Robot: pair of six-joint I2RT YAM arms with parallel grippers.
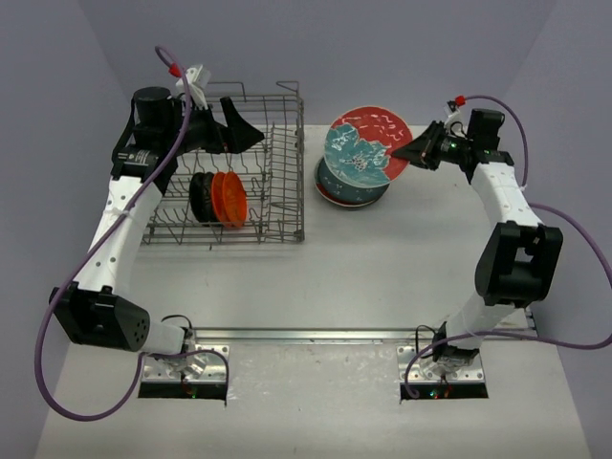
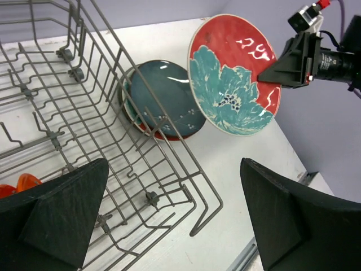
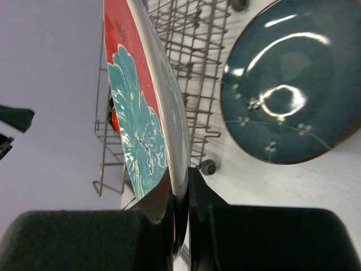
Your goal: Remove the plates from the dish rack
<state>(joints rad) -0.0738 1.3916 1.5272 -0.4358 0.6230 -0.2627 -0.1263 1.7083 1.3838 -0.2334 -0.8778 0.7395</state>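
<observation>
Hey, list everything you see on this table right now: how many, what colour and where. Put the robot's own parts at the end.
Grey wire dish rack: one, grey, on the left half of the white table.
Small black round plates: two, black, upright in the rack's tines.
Small orange round plates: apparently two, orange, upright beside the black ones.
Dark teal speckled round plate: one, dark teal, on top of a stack right of the rack; at least one more plate lies beneath, number unclear.
Red round plate with teal flower: one, red and teal, tilted in the air over the stack.
Left gripper: one, black, open, above the rack.
Right gripper: one, black, shut on the red plate's rim.
</observation>
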